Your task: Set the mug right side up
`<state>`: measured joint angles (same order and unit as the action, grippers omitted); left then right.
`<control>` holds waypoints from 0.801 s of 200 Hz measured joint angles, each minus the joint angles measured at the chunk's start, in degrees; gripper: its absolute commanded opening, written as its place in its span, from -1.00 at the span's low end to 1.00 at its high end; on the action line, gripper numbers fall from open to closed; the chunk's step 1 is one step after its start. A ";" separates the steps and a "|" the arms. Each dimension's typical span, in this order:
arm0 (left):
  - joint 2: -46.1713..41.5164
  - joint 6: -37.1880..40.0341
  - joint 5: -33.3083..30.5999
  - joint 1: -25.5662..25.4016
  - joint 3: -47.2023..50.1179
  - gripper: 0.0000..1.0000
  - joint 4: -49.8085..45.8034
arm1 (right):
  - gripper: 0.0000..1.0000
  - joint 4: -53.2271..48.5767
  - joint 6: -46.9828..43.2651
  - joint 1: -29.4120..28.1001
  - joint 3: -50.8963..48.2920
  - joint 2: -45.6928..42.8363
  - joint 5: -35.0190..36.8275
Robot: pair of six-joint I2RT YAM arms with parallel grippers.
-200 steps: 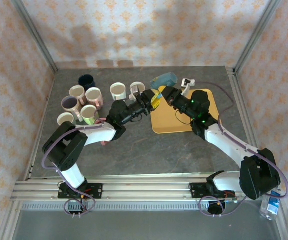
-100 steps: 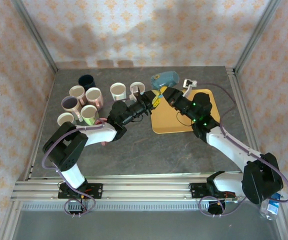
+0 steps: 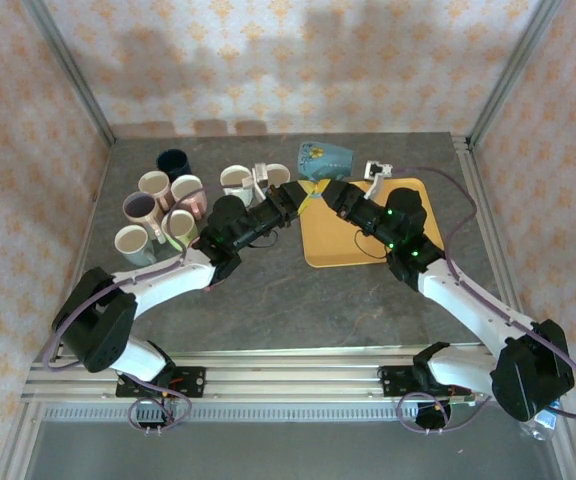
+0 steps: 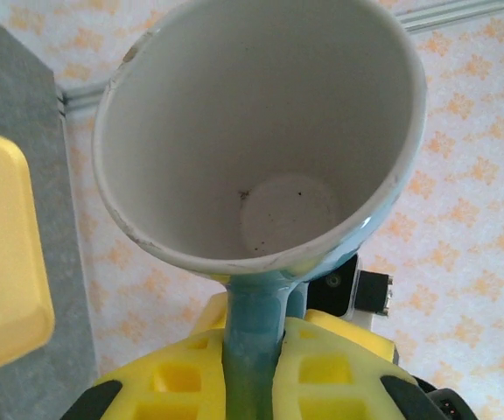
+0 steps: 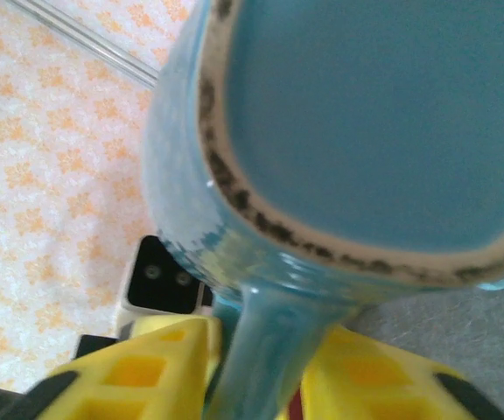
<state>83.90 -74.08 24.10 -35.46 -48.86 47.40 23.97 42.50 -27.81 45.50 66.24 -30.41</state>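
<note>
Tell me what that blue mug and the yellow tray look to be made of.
Mug: likely glazed ceramic. It is glossy blue outside and white inside, and the right wrist view shows a rough, speckled, unglazed ring around its base.
Tray: probably plastic, going by its even yellow colour, smooth rounded rim and soft sheen. Coated metal can't be ruled out.

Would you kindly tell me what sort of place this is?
Probably a robot test cell: patterned wall panels in an aluminium frame enclose a grey table, with two arms bolted to a rail and mugs set out.
</note>
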 measured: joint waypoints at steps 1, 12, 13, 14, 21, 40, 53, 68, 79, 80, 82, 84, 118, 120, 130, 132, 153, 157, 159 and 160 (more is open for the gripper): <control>-0.04 0.24 -0.09 -0.02 0.02 -1.00 -0.04 | -0.18 -0.02 -0.11 0.00 0.02 0.00 0.02; -0.81 2.56 -0.66 -0.02 0.42 -1.00 -0.42 | -0.11 -0.50 -0.26 0.00 0.07 0.00 0.00; -0.90 2.86 -0.72 -0.02 0.48 -1.00 -0.42 | -0.11 -0.59 -0.42 0.00 0.07 0.00 -0.02; -0.92 3.02 -0.76 -0.02 0.52 -1.00 -0.39 | -0.10 -0.61 -0.48 0.00 0.07 0.00 -0.02; -1.07 4.22 -1.09 0.00 0.87 -1.00 -0.11 | -0.08 -0.90 -0.66 0.00 0.07 0.00 -0.02; -1.11 6.49 -1.99 0.00 2.03 -1.00 1.40 | 0.00 -2.05 -0.85 0.00 0.07 0.00 -0.02; -1.11 7.85 -2.16 0.26 2.64 -1.00 2.40 | 0.03 -2.67 -1.20 0.00 0.07 0.00 -0.04; -1.11 9.51 -2.34 0.37 2.84 -1.00 2.84 | 0.05 -3.45 -1.77 0.00 0.07 -0.15 -0.07; -1.16 10.95 -2.49 0.37 2.86 -1.00 2.75 | 0.07 -4.28 -2.49 0.00 0.07 -0.57 -0.02; -1.16 11.19 -2.51 0.37 2.84 -1.00 2.67 | 0.07 -4.39 -2.56 0.00 0.07 -0.61 -0.04; -1.20 11.34 -2.54 0.37 2.86 -1.00 2.56 | 0.07 -4.66 -2.71 0.00 0.09 -0.74 -0.02; -1.27 11.69 -2.54 0.37 2.86 -1.00 2.45 | 0.07 -4.87 -2.86 0.00 0.09 -0.85 -0.02; -6.03 19.39 -4.07 0.37 2.71 -1.00 -8.00 | 0.08 -10.47 -5.86 0.00 0.50 -2.80 0.74; -6.71 20.50 -4.26 0.37 2.69 -1.00 -9.27 | 0.08 -10.84 -6.10 0.00 0.55 -2.91 0.83; -9.09 23.63 -5.27 0.37 2.40 -1.00 -14.10 | 0.08 -12.79 -7.13 0.11 0.85 -3.39 1.05; -9.51 24.11 -5.42 0.37 2.36 -1.00 -14.86 | 0.08 -13.07 -7.30 0.11 0.92 -3.45 1.07; -14.08 30.62 -7.85 0.37 1.27 -1.00 -23.82 | 0.08 -16.94 -9.57 0.39 1.57 -4.85 1.73; -14.88 31.91 -8.35 0.37 1.01 -1.00 -25.44 | 0.08 -18.01 -10.19 0.52 1.73 -5.33 2.01; -15.13 32.37 -8.50 0.37 0.92 -1.00 -25.94 | 0.08 -18.27 -10.34 0.55 1.79 -5.44 2.10; -15.39 32.83 -8.68 0.37 0.81 -1.00 -26.58 | 0.08 -18.58 -10.56 0.57 1.81 -5.53 2.16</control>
<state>68.51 -41.25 15.42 -35.09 -48.05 20.82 5.39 31.94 -27.24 47.31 60.71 -28.25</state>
